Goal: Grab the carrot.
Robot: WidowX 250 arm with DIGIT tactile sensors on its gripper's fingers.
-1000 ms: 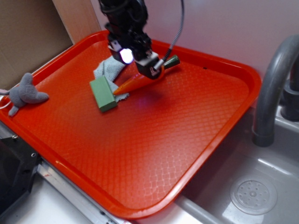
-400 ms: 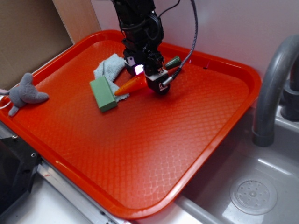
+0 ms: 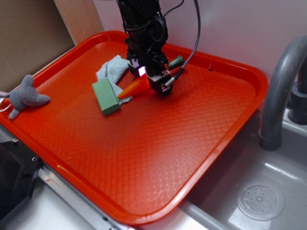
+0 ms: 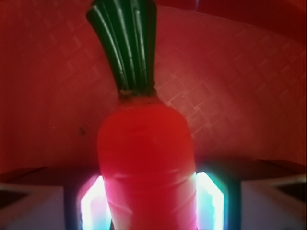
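Nearest me in the exterior view, the red tray [image 3: 144,191] with its diamond-textured floor, bare across the whole near half. Right of the tray, a grey sink [image 3: 259,201] with a round drain cover, and a grey faucet pipe [image 3: 278,91] curving up at the right edge. At the left rim of the tray lies a small grey plush toy [image 3: 26,97], partly hanging over the edge. Farther in, toward the far left part of the tray, a pale green block [image 3: 105,96] lies flat, and a light blue-grey cloth [image 3: 114,69] sits crumpled just behind it, touching it. The carrot [image 3: 135,87] lies beside the block, its orange tip pointing left toward the block and nearly meeting it, its dark green stub [image 3: 175,61] sticking out on the far right side of my arm. My pincer [image 3: 153,81] is down over the carrot's thick middle, fingers on either side of it. In the wrist view the carrot [image 4: 146,163] fills the gap, both sides pressed against my fingers [image 4: 91,201], so I am closed on it. Green top [image 4: 127,45] points away over the tray floor. A black cable loops behind my arm against the pale far wall.
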